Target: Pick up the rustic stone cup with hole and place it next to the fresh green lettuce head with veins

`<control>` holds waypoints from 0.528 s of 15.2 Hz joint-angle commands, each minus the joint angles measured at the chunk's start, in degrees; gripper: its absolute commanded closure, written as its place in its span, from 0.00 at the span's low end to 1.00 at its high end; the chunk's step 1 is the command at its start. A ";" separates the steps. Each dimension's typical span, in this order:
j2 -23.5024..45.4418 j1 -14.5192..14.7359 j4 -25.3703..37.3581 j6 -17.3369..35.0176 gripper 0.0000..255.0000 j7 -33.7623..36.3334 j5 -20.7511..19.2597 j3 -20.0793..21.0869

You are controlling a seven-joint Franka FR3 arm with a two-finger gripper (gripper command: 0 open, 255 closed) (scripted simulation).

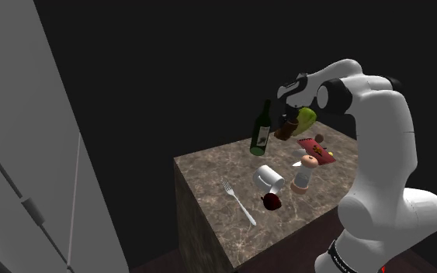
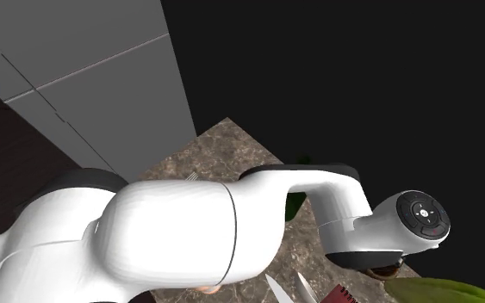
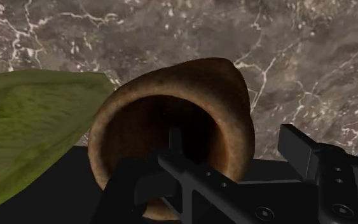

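- Currently your tool (image 1: pixel 292 116) is open around the brown cup's wall. In the wrist view one finger (image 3: pixel 184 170) reaches into the cup's mouth and the other (image 3: pixel 301 150) stands outside, with the cup's wall between them.
- You have the cup right beside the green lettuce (image 1: pixel 307 118), which sits at the cup's 2 o'clock in the shoulder view. In the wrist view a leaf meets the cup's rim.
- Watch the edge: the cup is at the far side of the bench (image 1: pixel 209 186). The wrist view shows marble past the cup and a black strip beneath it where the top ends. You cannot tell whether the cup rests on the surface.
- At the cup's 9 o'clock in the shoulder view, just beside it, a green bottle (image 1: pixel 261 128) stands tilted.
- At the cup's 4 o'clock lies a flat red thing (image 1: pixel 317 149), and at 6 o'clock a shaker (image 1: pixel 303 177) stands upright.
- Nearer you, a white cup (image 1: pixel 268 178) lies on its side, with a dark red round thing (image 1: pixel 272 202) just beside it.
- A fork (image 1: pixel 238 202) lies at the white cup's 7 o'clock. Bare marble runs from it to the bench's 9 o'clock edge.
- The bench top is dark veined marble, a square block with sheer sides.
- A grey panelled wall (image 1: pixel 22 116) stands at 9 o'clock, and a black area (image 1: pixel 170 70) lies behind the bench.
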 commanded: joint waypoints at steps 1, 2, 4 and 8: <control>0.10 -0.08 -0.13 0.00 0.00 0.03 -0.03 -0.10; 0.04 -0.07 -0.29 0.09 0.00 0.01 -0.02 -0.10; 0.05 -0.18 -0.06 -0.11 0.00 -0.08 -0.03 -0.12; -4.98 0.50 -0.87 -4.27 0.00 0.56 -1.25 -1.02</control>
